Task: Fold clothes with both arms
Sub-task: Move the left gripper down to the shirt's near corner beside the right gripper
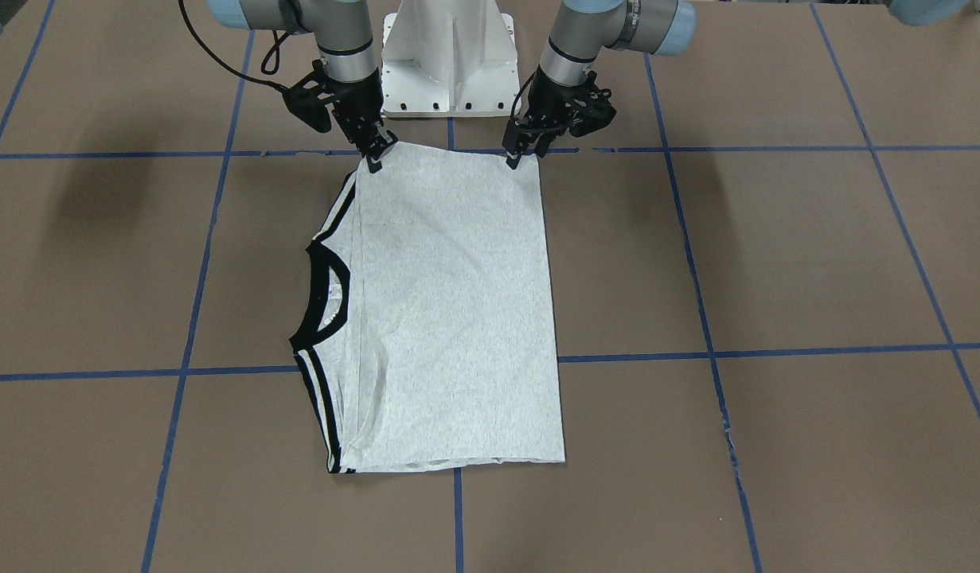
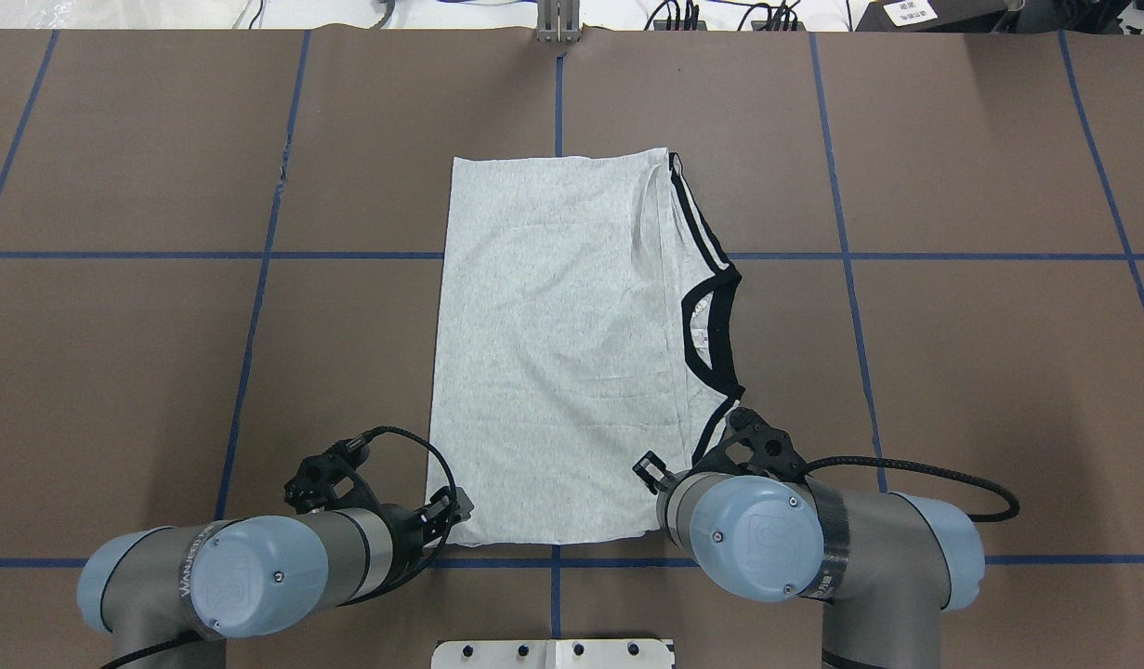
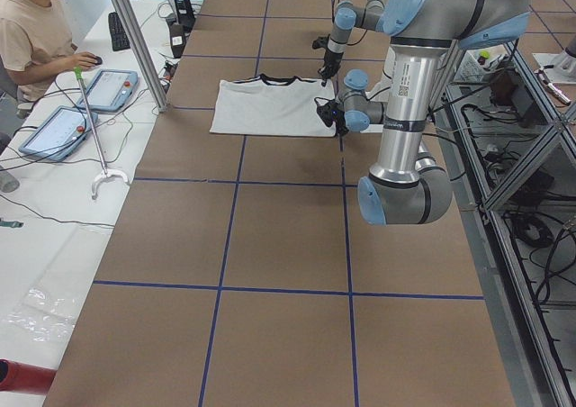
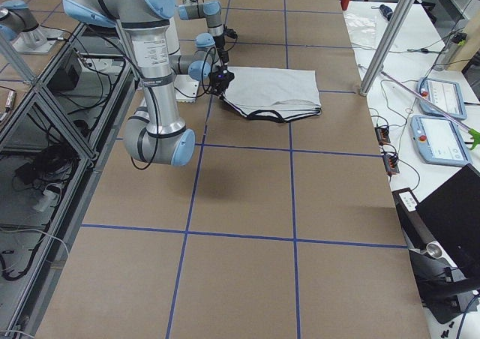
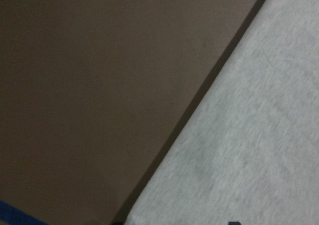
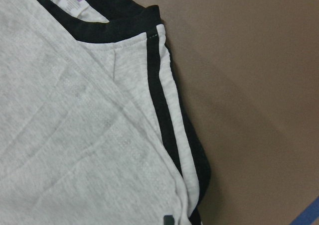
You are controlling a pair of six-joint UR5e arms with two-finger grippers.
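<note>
- The light heather-grey T-shirt [image 1: 458,318] lies flat on the brown worktop with blue tape lines [image 1: 776,255]. It's folded into a long rectangle, with its black collar [image 1: 330,302] poking out on my right side
- My right gripper [image 1: 376,159] is down at the near corner on the collar side and my left gripper [image 1: 515,157] is at the other near corner, both right at the edge closest to my base
- The fingers look narrow only on the right one, but honestly I can't tell if they've got cloth pinched or are just resting on it
- Handling-wise it looks like thin, floppy jersey: very light, no stiffness, so I'd expect it to sag between two holds and the layers to slide apart
- I reckon those two near corners are the spots to grab: pinch through every layer, lift evenly and keep that edge taut, or the tucked-in sleeve could slip out
</note>
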